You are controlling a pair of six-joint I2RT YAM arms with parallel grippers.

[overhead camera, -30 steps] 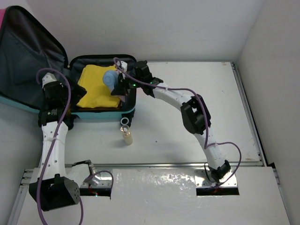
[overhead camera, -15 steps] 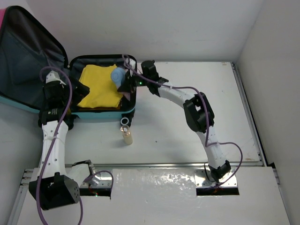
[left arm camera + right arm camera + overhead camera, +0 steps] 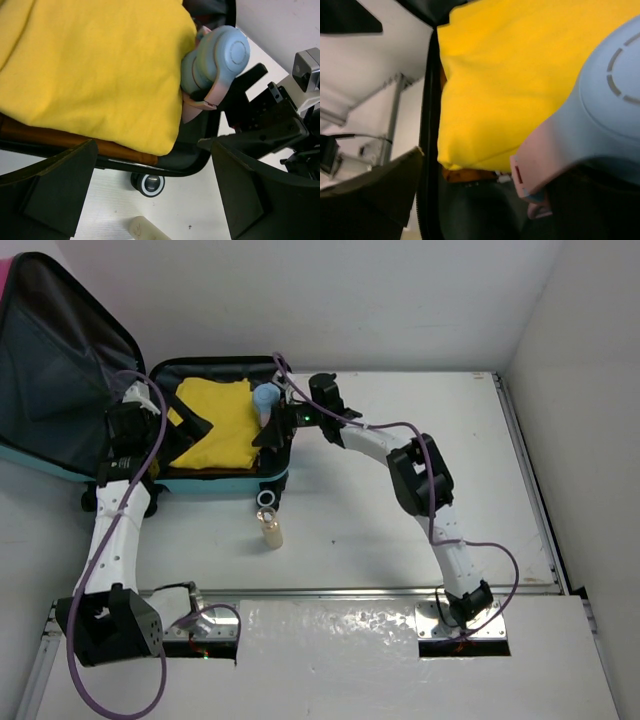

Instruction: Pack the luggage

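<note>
I read the luggage [image 3: 215,483] as teal-shelled and dark grey inside. In it lie a plain yellow cloth [image 3: 215,425], a brown layer [image 3: 125,150] beneath it, and pale blue-and-pink headphones [image 3: 220,57]. Just outside it stands a cream bottle [image 3: 270,530].

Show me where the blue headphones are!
Top view: the blue headphones lie inside the luggage, right end, between the yellow cloth and the right gripper.

Inside the luggage [image 3: 215,483], yellow cloth [image 3: 215,428] and blue headphones [image 3: 265,400] block passage

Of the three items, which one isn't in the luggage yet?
The small tan bottle, on the table in front of the luggage; the yellow cloth and blue headphones are inside it.
</note>
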